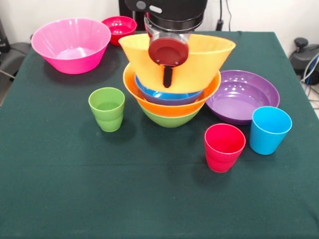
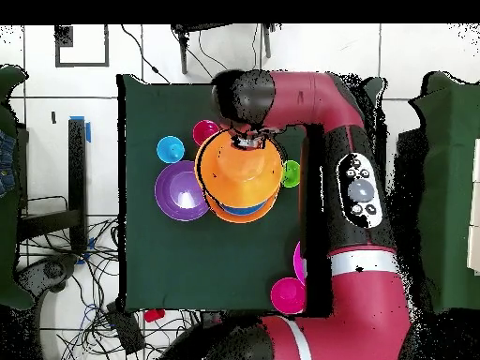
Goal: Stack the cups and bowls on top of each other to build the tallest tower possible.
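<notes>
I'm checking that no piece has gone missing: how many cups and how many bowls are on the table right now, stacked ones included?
Cups: 3 - green cup, red cup, light blue cup.
Bowls: 7 - pink bowl, small red bowl, purple bowl, three in the tower: green bowl, lower orange bowl, blue bowl, and one held in the gripper above it: the other orange bowl.
Total: 10.

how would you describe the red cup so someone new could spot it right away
Start from the pile of nested bowls in the middle of the green table. Nearer the camera and to its right stand two small cups side by side, in front of the wide purple bowl. The red cup is the left one, shorter-looking and closer to the camera than the light blue cup.
</notes>
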